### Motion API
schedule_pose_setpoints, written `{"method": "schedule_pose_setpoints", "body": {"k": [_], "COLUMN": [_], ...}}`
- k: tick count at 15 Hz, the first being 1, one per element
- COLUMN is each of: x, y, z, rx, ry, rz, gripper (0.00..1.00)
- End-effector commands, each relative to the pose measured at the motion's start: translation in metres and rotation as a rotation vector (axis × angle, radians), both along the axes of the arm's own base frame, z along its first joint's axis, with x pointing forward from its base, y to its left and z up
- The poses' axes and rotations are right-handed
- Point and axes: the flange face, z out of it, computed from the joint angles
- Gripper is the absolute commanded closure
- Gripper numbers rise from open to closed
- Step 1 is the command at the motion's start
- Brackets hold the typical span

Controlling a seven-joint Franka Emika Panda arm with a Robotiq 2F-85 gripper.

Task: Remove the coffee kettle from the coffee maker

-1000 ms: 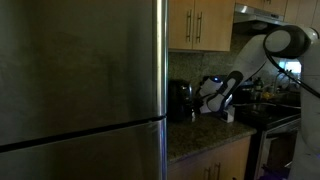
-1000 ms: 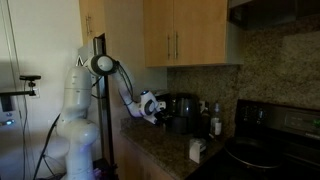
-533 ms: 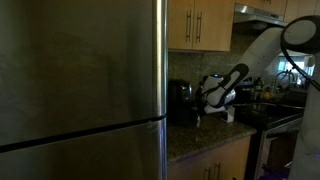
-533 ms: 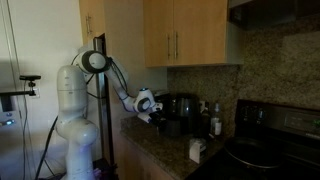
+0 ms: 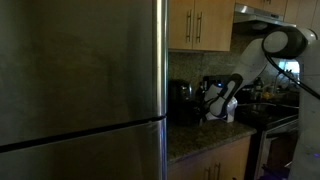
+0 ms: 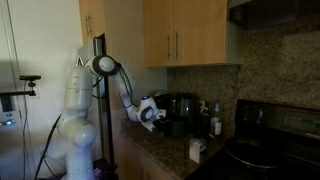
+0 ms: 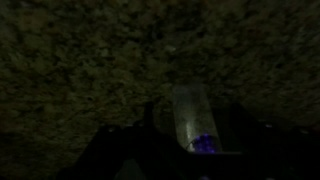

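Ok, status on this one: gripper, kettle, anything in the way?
Gripper low over the counter, beside the coffee maker; open, whether still opening unclear. Kettle too dark to make out. No obstruction visible between them.

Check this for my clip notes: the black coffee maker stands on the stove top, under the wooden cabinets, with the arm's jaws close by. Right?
Not quite. The coffee maker stands on the speckled stone counter, not on the stove top, as an exterior view shows. The rest holds: it is under the wooden cabinets, with the arm's jaws close by.
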Motion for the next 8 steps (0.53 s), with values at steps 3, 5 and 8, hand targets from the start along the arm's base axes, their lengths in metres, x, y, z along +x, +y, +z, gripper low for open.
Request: {"method": "schedule_pose_setpoints", "body": {"k": [3,5,8], "x": [-0.040,-0.067,-0.106], "y": [-0.009,0.001,0.006], "z": [0.037,0.046,0.062], "rx": [-0.042,-0.065,-0.113], "ry": [0.060,0.163,0.306], "rz": [0.047,0.085,0.097], "gripper": [0.00,0.00,0.00]}}
